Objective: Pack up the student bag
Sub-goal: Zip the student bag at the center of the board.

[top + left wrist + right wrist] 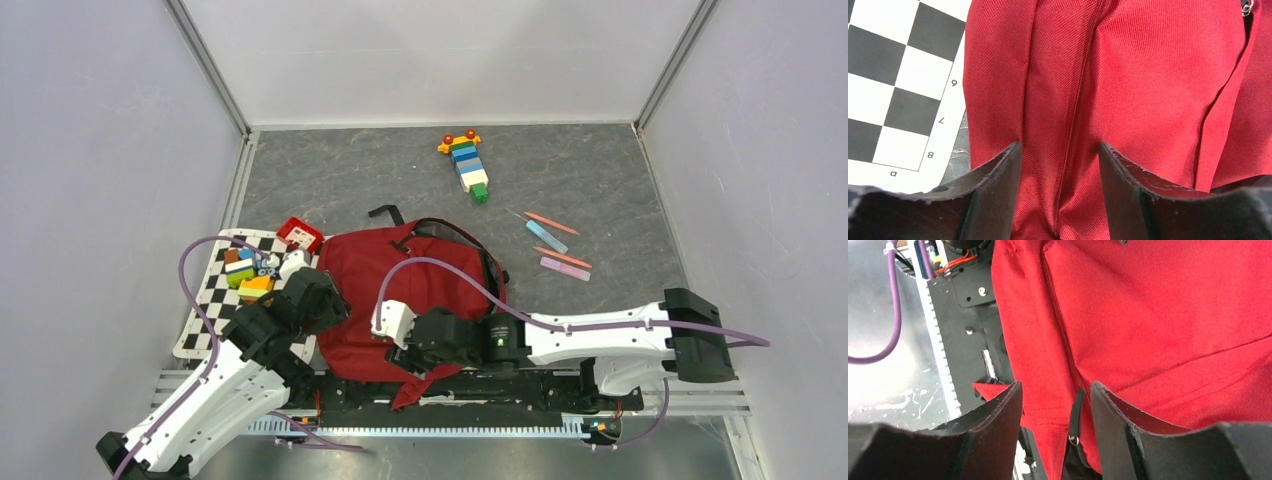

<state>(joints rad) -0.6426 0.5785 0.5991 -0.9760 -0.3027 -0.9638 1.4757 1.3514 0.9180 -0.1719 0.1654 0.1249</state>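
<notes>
The student bag (400,270) is a dark-red backpack lying flat at the near middle of the table, black straps at its far end. My left gripper (318,300) is at its left edge, fingers apart and pressed down on a puckered seam of red fabric (1068,125). In the left wrist view the left gripper (1059,145) straddles that fold. My right gripper (402,348) is at the bag's near edge. Seen from the right wrist, the right gripper (1055,384) stands apart around red cloth and a black zipper pull (1075,415).
A chessboard mat (200,310) lies left of the bag, with toy blocks (250,272) and a small red box (299,234) on it. A coloured block train (467,165) sits at the back. Pens and erasers (555,245) lie to the right. The toothed base rail (938,340) runs beside the bag.
</notes>
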